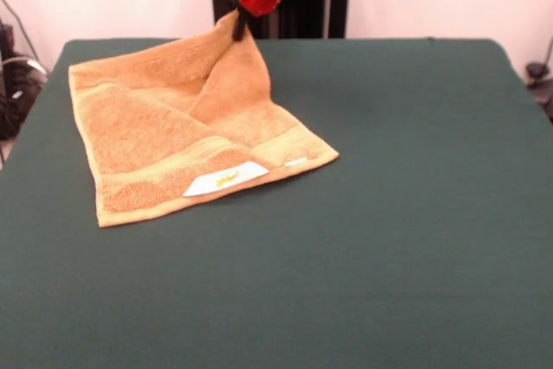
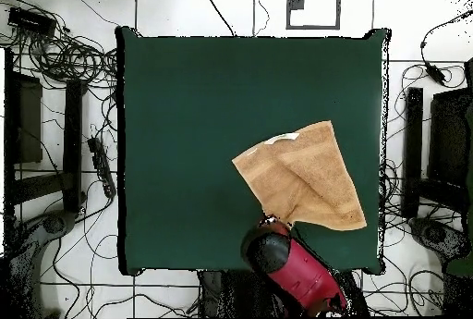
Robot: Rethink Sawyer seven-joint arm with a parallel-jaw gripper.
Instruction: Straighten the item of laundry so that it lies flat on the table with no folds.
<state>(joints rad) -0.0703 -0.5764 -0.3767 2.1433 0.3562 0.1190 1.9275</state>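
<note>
Gripper (image 1: 239,22) pinching towel (image 1: 164,140) corner, lifting it at upper centre; towel lying mostly spread on table (image 1: 415,213), diagonal fold remaining; flattening unfinished

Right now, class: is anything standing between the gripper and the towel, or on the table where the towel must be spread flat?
Nothing visible. The gripper already pinches a raised corner of the towel, and the green table around it shows no other objects.

The orange-tan towel (image 1: 164,140) lies on the green table (image 1: 389,213), one corner lifted up, folded over itself.
</note>
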